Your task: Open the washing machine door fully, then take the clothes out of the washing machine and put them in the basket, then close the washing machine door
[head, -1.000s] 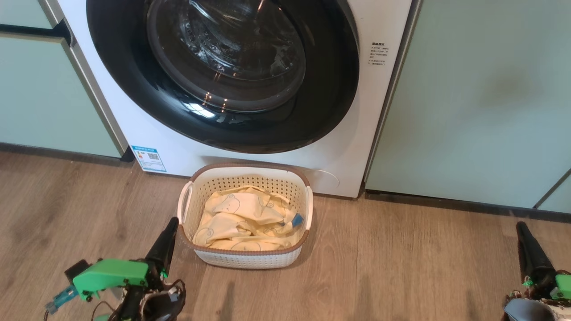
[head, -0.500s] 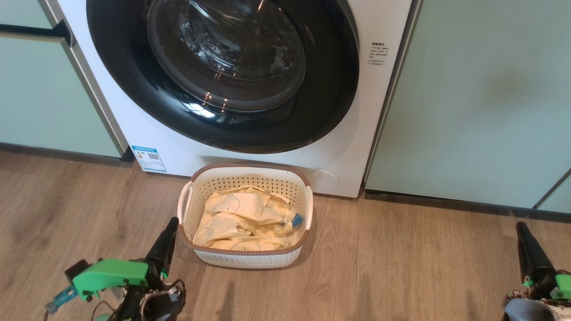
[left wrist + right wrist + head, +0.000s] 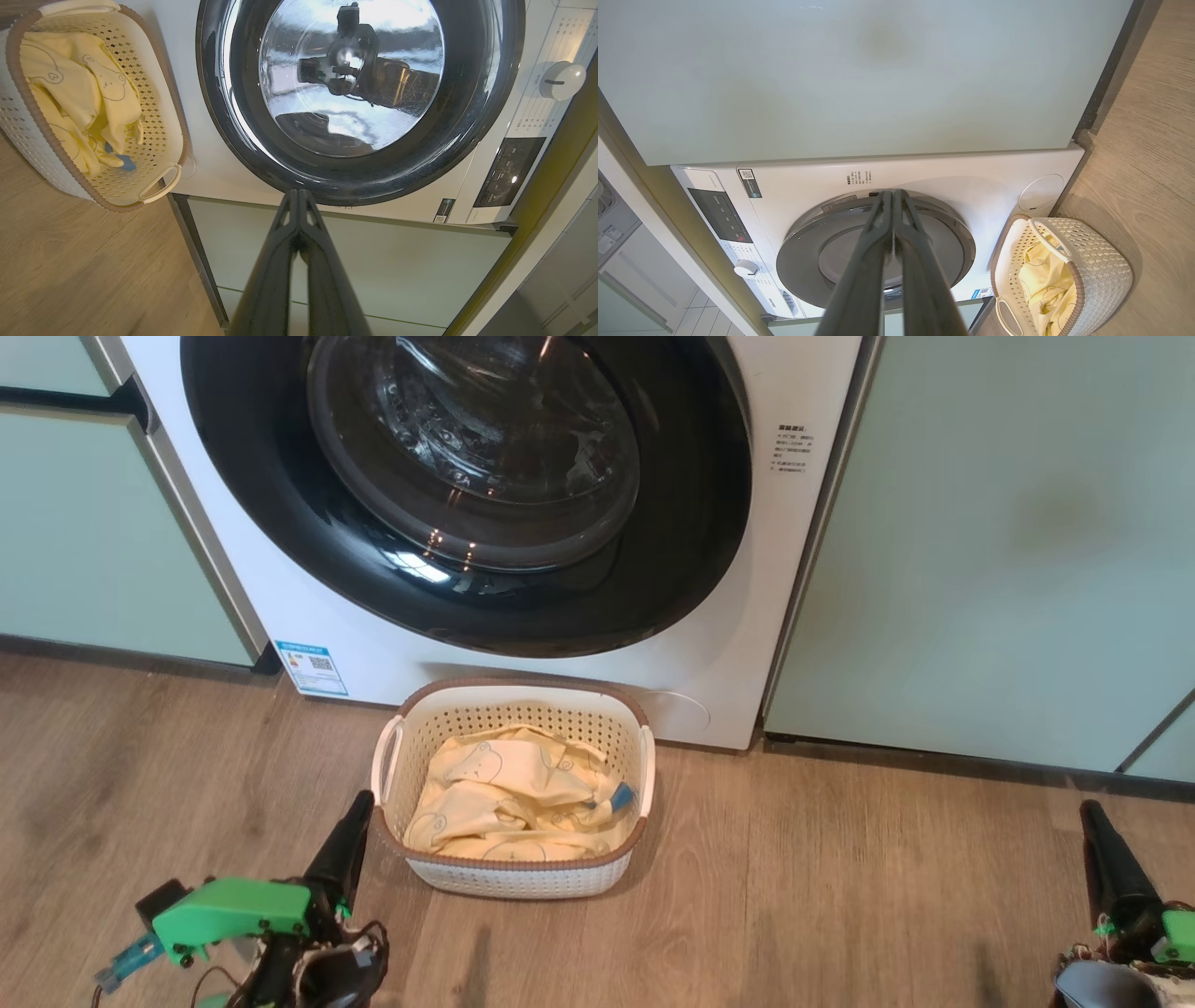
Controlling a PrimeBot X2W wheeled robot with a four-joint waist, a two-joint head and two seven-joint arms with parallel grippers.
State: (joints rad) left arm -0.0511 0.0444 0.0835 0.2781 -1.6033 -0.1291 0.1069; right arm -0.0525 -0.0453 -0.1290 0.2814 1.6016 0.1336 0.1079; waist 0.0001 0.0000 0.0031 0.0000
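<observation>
Head view: washing machine door [image 3: 467, 476] closed at 12 o'clock; clothes [image 3: 504, 793] in basket [image 3: 513, 881]. Left gripper [image 3: 355, 817] at 7, right gripper [image 3: 1094, 826] at 4: jaws pressed together, holding nothing. Task judged complete.

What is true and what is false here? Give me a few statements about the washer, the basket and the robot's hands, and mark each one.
1. The washing machine door is shut. True.
2. The basket is empty. False: pale yellow clothes lie in it.
3. The left hand holds a garment. False: it is shut on nothing, just left of the basket.
4. The basket stands on the floor in front of the washing machine. True.
5. The right hand is wide open. False: it is shut and holds nothing.
</observation>
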